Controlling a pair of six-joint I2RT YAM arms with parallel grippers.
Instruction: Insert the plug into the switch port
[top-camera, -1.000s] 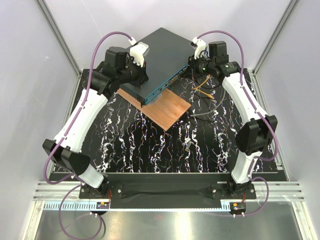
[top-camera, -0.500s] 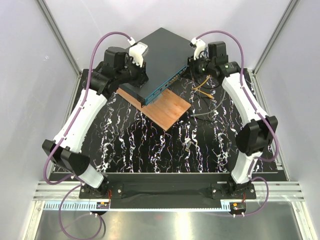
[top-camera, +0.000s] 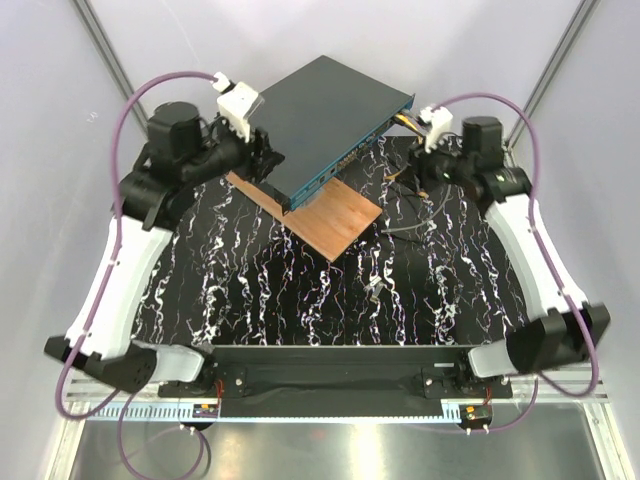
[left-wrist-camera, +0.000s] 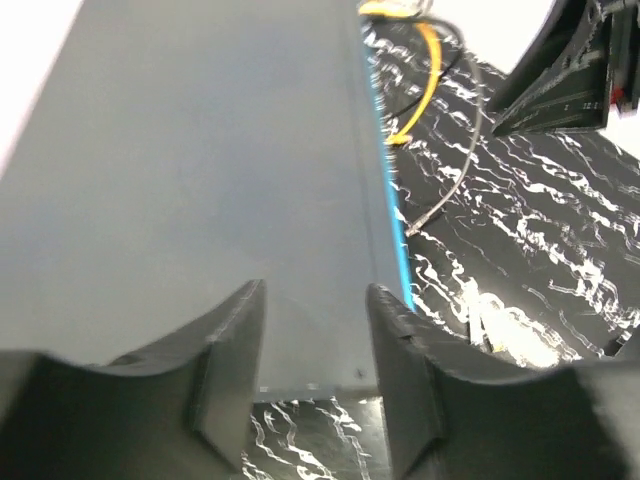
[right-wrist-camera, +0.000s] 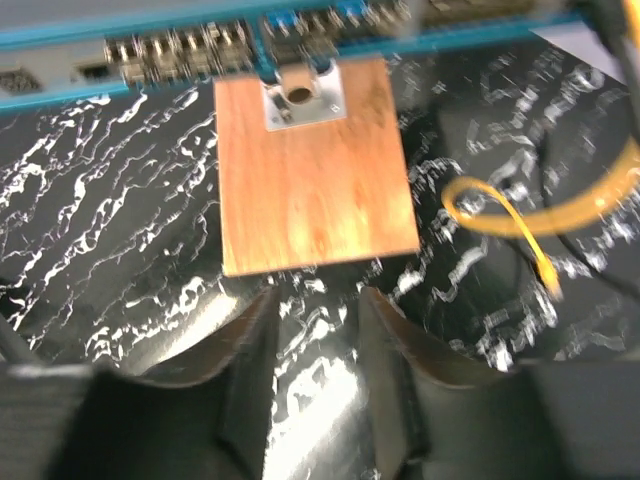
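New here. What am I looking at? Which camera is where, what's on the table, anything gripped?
Two robot arms, left arm and right arm, bolted at the table's near edge. The wide picture looks down from above and behind them; the other two come from wrist cameras, each arm's jaws at the bottom. The switch is held up above the black marbled mat, partly over a wooden board; on the mat lie yellow cables and a tiny pale piece. Both jaws are open, holding nothing.
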